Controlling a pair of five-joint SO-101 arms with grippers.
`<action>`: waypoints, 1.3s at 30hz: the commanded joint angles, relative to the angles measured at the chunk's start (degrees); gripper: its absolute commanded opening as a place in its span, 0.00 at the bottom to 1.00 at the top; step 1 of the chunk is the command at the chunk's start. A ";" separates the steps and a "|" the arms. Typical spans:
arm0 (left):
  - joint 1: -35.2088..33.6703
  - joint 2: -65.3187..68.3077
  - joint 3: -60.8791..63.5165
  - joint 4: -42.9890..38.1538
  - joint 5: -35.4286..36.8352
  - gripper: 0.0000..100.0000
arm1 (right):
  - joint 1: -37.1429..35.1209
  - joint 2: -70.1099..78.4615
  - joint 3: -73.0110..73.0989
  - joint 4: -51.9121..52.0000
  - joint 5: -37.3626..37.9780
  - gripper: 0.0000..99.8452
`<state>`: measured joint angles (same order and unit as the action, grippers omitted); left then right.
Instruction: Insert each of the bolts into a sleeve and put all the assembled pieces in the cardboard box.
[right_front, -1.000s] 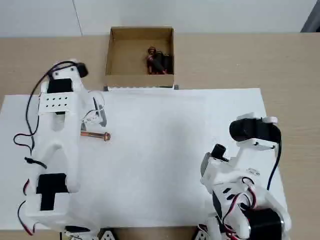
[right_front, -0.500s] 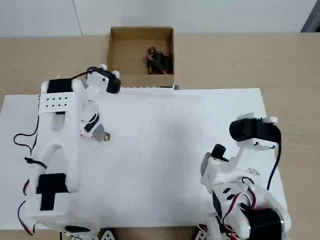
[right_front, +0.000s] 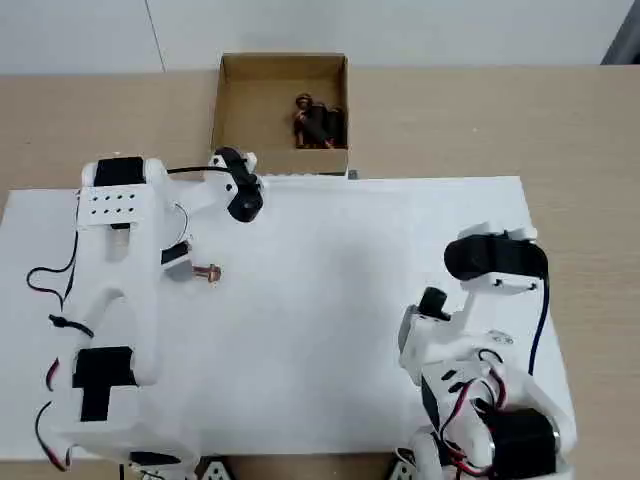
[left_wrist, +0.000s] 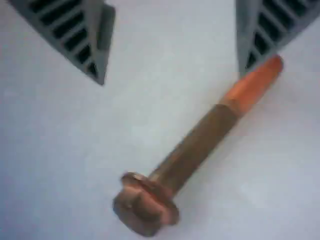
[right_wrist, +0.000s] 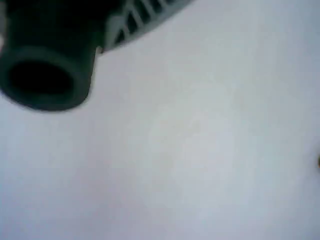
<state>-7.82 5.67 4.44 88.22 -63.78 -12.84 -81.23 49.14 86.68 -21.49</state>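
The left end effector (left_wrist: 172, 75) hangs spread wide over the bolt (left_wrist: 195, 150). In the left wrist view its two ribbed fingers (left_wrist: 82, 37) stand well apart. The bolt's orange tip lies right at one of them, though whether they touch cannot be told. The rest of the bolt runs out past the open gap, away from the fingers. It is copper-coloured with a flanged hex head and lies flat on the white sheet (left_wrist: 60, 165).

In the high view the bolt (right_front: 205, 272) rests toward the 9 o'clock side of the white sheet (right_front: 350, 260). Its head points to 3 o'clock, and the left end effector (right_front: 176, 262) is just at its other end.

The right end effector (right_front: 428, 312) is near the sheet's 5 o'clock corner and is closed around a black sleeve (right_front: 435, 300). In the right wrist view the sleeve (right_wrist: 45, 75) shows its open bore, raised off the sheet, with a grey ribbed finger (right_wrist: 142, 17) just beside it.

The cardboard box (right_front: 216, 110) stands on the wooden bench (right_front: 580, 120) at 12 o'clock, just beyond the sheet's far edge. Dark and reddish assembled pieces (right_front: 318, 120) lie inside it, bunched toward its 3 o'clock wall.
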 joint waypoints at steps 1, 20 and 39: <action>0.18 -1.49 -1.10 -4.57 -2.55 0.18 | -0.13 0.31 -0.35 -2.59 0.53 0.00; 2.29 11.78 -1.19 -5.27 -5.36 0.21 | -0.13 0.40 -0.26 -3.03 0.62 0.00; 7.30 14.59 -8.75 3.87 -5.01 0.00 | -0.04 -0.13 -0.26 -2.86 0.62 0.00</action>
<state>-2.46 21.05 1.54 86.99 -68.53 -12.75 -81.23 49.14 85.10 -21.49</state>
